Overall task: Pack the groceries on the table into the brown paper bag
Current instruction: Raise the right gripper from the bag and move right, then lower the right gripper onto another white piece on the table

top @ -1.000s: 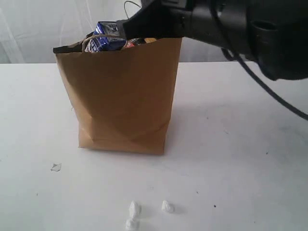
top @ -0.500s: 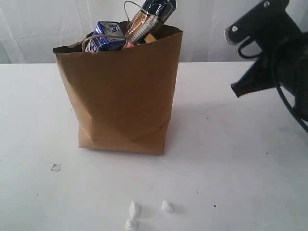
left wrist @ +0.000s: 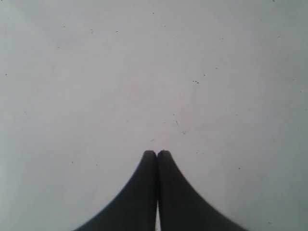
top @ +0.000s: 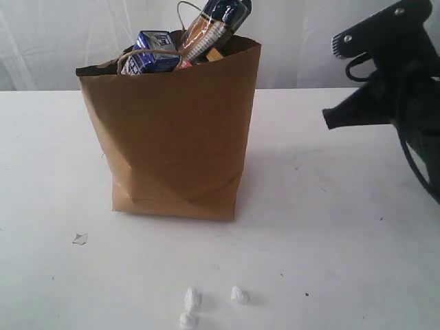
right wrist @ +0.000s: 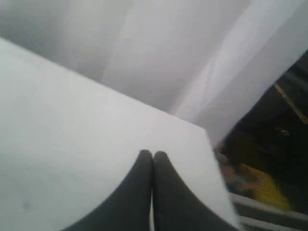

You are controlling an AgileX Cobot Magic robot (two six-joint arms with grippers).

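Paper bag (top: 179,137): upright, packed. Spaghetti packet (top: 214,24) juts above the rim, leaning; any bump could spill it. Right gripper (right wrist: 153,155), left gripper (left wrist: 157,154): both pinched closed, empty.

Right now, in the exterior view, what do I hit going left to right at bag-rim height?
carton → spaghetti packet, both sticking out of the bag → open gap → right gripper, shut and clear of the bag.
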